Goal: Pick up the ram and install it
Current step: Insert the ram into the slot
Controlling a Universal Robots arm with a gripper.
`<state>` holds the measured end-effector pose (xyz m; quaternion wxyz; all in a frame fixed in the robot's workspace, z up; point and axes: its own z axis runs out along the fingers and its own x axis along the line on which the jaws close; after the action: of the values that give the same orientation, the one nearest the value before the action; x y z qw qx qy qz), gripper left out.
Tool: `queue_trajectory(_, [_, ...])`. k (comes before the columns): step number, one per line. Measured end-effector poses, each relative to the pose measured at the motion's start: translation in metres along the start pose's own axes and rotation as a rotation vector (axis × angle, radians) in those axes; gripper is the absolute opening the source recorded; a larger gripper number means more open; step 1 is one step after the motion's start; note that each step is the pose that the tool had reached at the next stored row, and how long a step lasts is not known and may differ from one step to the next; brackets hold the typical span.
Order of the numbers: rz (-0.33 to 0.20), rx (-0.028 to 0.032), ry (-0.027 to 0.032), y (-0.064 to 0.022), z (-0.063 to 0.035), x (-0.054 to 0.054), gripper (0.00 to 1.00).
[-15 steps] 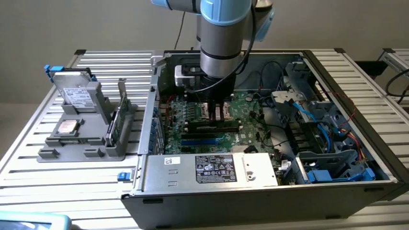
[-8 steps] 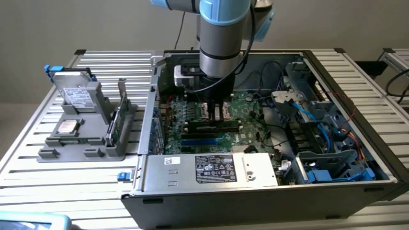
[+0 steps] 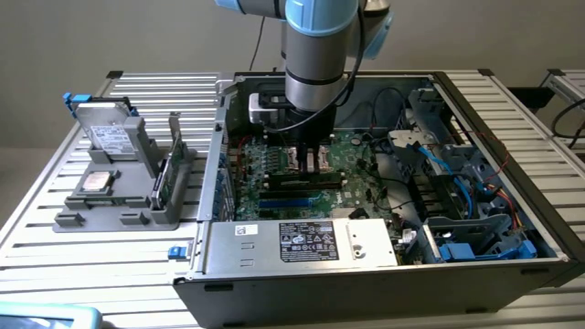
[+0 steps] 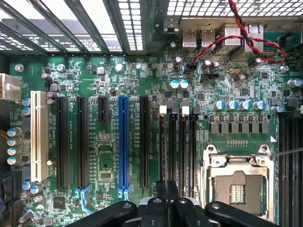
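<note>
Robot arm lowered into the open computer case [image 3: 366, 284]; the fingers [image 4: 161, 191] of the gripper [image 4: 166, 185] are drawn almost together with nothing between them, above the black memory slots [image 4: 182, 151]. The ram [image 3: 163, 179] stands on edge in the grey holder [image 3: 101, 221] on the bench [image 3: 92, 257], at the exterior view's left of the case

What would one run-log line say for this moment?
task: ram install | gripper: low inside open computer case, just above motherboard memory slots | ram: cannot tell if held
</note>
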<state>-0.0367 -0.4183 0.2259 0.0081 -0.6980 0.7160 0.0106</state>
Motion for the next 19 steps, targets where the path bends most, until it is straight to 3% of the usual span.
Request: queue_trajectory(19, [0.023, 0.0006, 0.0, 0.0007, 0.0006, -0.0002, 0.12])
